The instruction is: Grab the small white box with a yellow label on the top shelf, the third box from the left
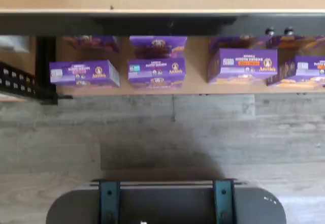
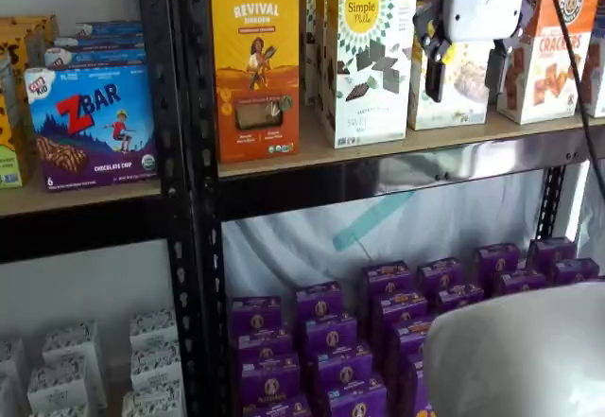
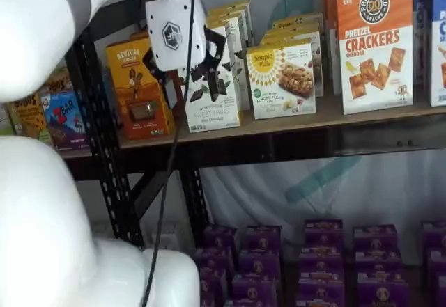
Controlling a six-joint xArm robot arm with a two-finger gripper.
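The small white box (image 3: pixel 282 77), short, with a yellow sunburst logo and a cookie picture, stands on the top shelf (image 3: pixel 327 115) between a taller white box and an orange cracker box. My gripper (image 2: pixel 465 75) hangs in front of the shelf with its two black fingers apart, open and holding nothing. In a shelf view the small white box (image 2: pixel 463 91) shows through the gap between the fingers, on the top shelf (image 2: pixel 378 152). In a shelf view the gripper (image 3: pixel 187 70) overlaps the taller white box, left of the small one. The wrist view shows neither the box nor the fingers.
On the top shelf stand an orange Revival box (image 2: pixel 255 58), a taller white box (image 2: pixel 369 62) with dark squares, and an orange cracker box (image 3: pixel 375 42). Purple boxes (image 1: pixel 157 71) fill the shelf below. A black rack upright (image 2: pixel 184 199) stands at the left, with a Z Bar box (image 2: pixel 90 124) beyond.
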